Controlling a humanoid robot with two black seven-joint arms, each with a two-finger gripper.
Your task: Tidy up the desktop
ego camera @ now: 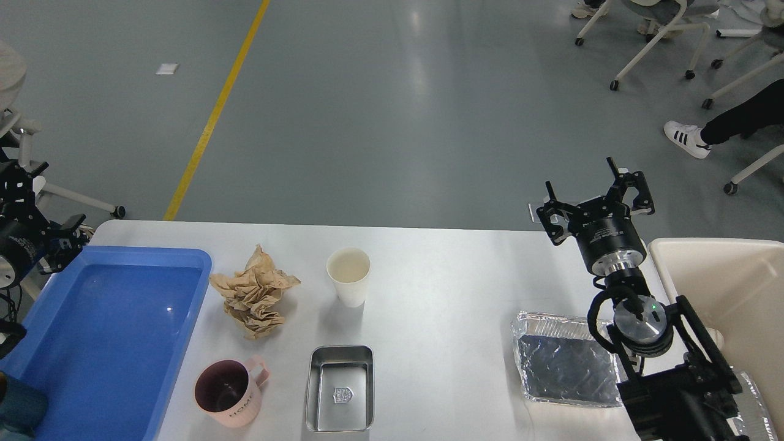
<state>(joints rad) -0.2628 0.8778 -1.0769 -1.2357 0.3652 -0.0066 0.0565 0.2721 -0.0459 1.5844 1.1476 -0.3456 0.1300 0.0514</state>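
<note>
The desktop (441, 294) is a white tabletop with rounded corners. On it lie a crumpled brown paper (254, 300), a white paper cup (348, 275), a pink mug (228, 392), a small steel tin (340, 387) and a foil tray (566, 358). My right gripper (594, 193) is open and empty above the table's far right edge, beyond the foil tray. My left gripper (46, 202) is at the far left, beyond the corner of the blue tray (110, 337). It is partly cut off by the view's edge, its fingers spread and empty.
A cream bin (729, 288) stands just right of the table, close to my right arm. More foil (750, 398) lies in the bin. Wheeled chairs and a seated person's legs (735, 119) are on the floor beyond.
</note>
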